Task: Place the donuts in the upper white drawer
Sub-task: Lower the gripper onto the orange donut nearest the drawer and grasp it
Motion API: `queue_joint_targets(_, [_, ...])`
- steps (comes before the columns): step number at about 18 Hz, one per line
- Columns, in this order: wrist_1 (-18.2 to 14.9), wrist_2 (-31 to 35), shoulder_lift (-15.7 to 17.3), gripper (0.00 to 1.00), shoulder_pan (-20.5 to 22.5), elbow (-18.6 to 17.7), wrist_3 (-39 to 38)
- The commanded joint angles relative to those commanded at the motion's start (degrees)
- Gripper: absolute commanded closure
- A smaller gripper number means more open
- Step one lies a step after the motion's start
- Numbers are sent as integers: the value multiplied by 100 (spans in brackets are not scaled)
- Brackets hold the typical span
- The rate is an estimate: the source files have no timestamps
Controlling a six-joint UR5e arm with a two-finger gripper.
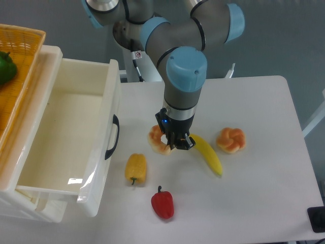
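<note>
Two donuts are seen on the bench [264, 203]. At its left edge the upper white drawer [66, 147] stands pulled open. Near the middle, the ring donut [156, 140] is met by the tool [177, 142], grip undeterminable. The knotted donut [231, 140] lies toward the right edge.

Lab: robot arm [185, 76], toy food.

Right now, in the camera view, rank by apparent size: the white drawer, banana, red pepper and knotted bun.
1. white drawer
2. banana
3. red pepper and knotted bun: these look alike, so I won't rank them.
</note>
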Motion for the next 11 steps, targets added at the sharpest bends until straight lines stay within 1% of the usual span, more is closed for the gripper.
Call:
queue_joint_targets(2, [0,-131,9,100,52,-18,-9])
queue_joint_targets(5, [-9,-123,9,100,62,18,-18])
queue_joint_targets(11, [-53,-202,184,100,18,18,-316])
